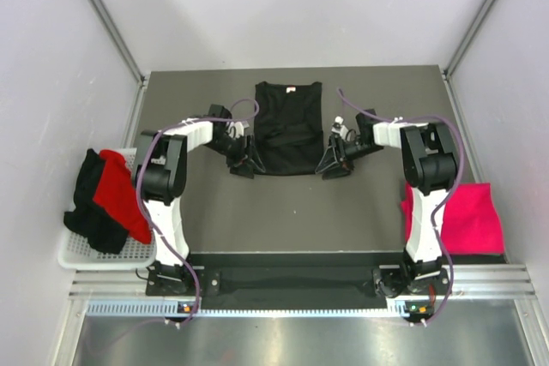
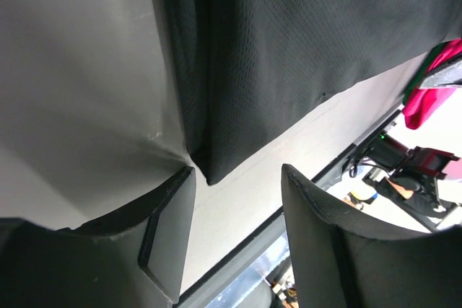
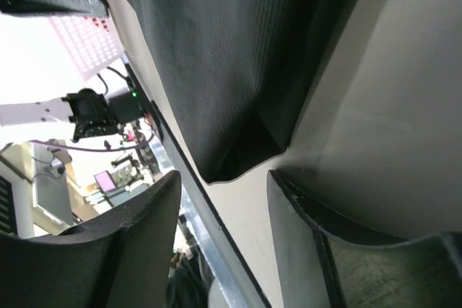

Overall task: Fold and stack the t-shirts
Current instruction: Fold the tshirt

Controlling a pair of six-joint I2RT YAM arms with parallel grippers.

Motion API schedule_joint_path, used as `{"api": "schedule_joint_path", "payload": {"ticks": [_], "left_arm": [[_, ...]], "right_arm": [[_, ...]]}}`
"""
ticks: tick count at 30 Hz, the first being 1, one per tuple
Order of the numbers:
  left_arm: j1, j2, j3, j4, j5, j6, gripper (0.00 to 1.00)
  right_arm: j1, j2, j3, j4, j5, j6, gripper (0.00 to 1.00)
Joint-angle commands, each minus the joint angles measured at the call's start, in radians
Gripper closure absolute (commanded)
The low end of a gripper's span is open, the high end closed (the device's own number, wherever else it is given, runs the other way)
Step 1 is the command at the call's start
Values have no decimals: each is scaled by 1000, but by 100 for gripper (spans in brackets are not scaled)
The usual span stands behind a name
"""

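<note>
Far centre of grey table (image 1: 214, 212): black cloth t-shirt (image 1: 289, 130). Beside table, left: white wire basket (image 1: 77, 256) holding red tee (image 1: 124, 195) atop black tee (image 1: 88, 212). Near right corner: pink cloth tee (image 1: 472, 216).

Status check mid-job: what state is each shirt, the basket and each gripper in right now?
black t-shirt: flat, sides folded in
pink t-shirt: laid flat at table's right edge
heap of red and black shirts: unfolded, in white basket
left gripper: open, at black tee's near-left corner
right gripper: open, at near-right corner

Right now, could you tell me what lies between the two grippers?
The black t-shirt lies flat with its lower half between the left gripper and the right gripper, one at each bottom corner; the top external view shows it.
</note>
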Motion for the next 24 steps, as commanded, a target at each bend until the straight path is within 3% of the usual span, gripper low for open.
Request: {"api": "schedule_joint_path", "payload": {"ticks": [1, 6, 10, 12, 13, 16, 19, 24], "left_arm": [[-10, 55, 30, 6, -41, 19, 44], [-22, 66, 40, 3, -50, 23, 46], [-22, 66, 37, 3, -67, 26, 55], [-20, 64, 38, 3, -73, 26, 60], [-22, 67, 40, 6, -73, 26, 63], [-22, 69, 41, 12, -78, 22, 81], [-22, 66, 46, 24, -84, 22, 97], [-22, -26, 60, 27, -121, 51, 100]], "right_arm": [[7, 27, 49, 41, -1, -2, 49], [7, 47, 60, 48, -1, 1, 56], [6, 44, 41, 77, 18, 23, 63], [6, 48, 28, 109, 15, 41, 64], [7, 50, 25, 121, 12, 58, 70], [9, 57, 26, 150, 17, 63, 85], [13, 45, 25, 173, 0, 70, 90], [7, -45, -3, 160, -6, 43, 100]]}}
